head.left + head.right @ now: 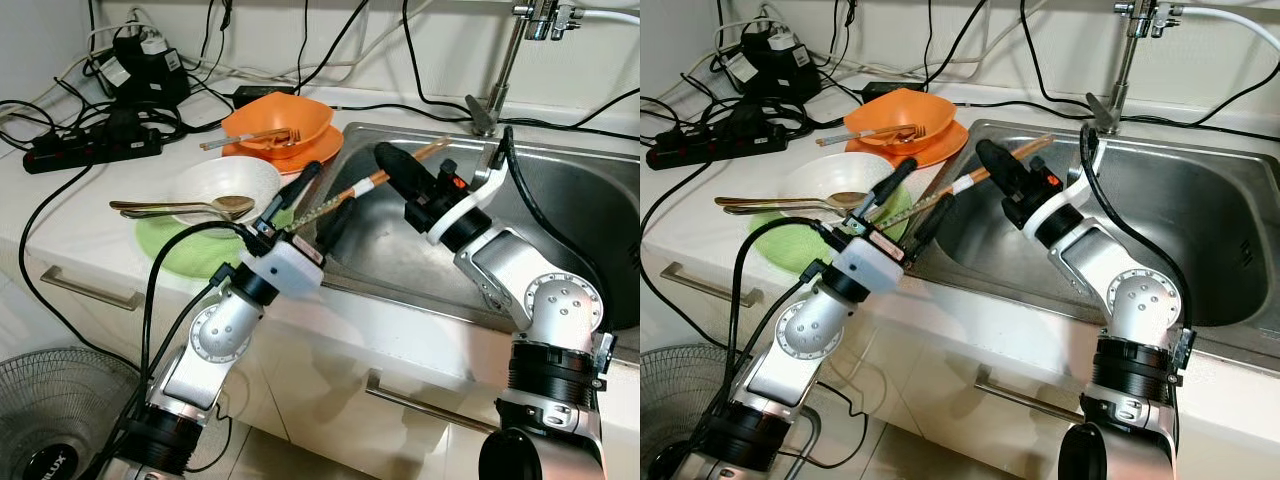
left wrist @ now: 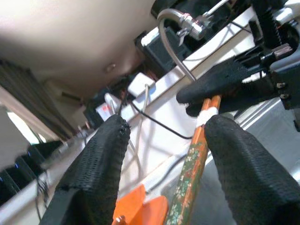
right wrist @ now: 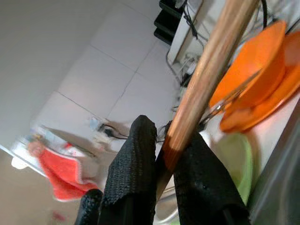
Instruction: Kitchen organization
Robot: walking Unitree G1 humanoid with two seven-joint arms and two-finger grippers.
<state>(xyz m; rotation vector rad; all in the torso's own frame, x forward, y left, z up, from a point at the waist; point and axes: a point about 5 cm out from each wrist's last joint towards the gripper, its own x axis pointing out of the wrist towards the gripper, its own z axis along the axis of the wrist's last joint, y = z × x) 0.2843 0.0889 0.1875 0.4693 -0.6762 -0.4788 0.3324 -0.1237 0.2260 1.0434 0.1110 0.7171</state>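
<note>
Left eye view: a grey fan (image 1: pixel 45 440) at the near left reads "LUX". A pair of long wooden chopsticks (image 1: pixel 352 193) with a white band and green patterned lower part spans the steel sink's (image 1: pixel 560 190) left rim. The right gripper (image 1: pixel 392 165) clamps them; the left gripper (image 1: pixel 318 205) straddles them, fingers spread.

Right eye view: an orange bowl (image 1: pixel 902 118) sits far left.

Left wrist view: the spread fingers (image 2: pixel 98 168) flank the patterned end.

Right wrist view: black fingers (image 3: pixel 136 164) pinch the bare wood.

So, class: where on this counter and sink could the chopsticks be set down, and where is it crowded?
Free: the sink floor right of the right tool, and the counter front left of the green plate. Crowded: the orange bowl, white bowl and the cables behind.
</note>
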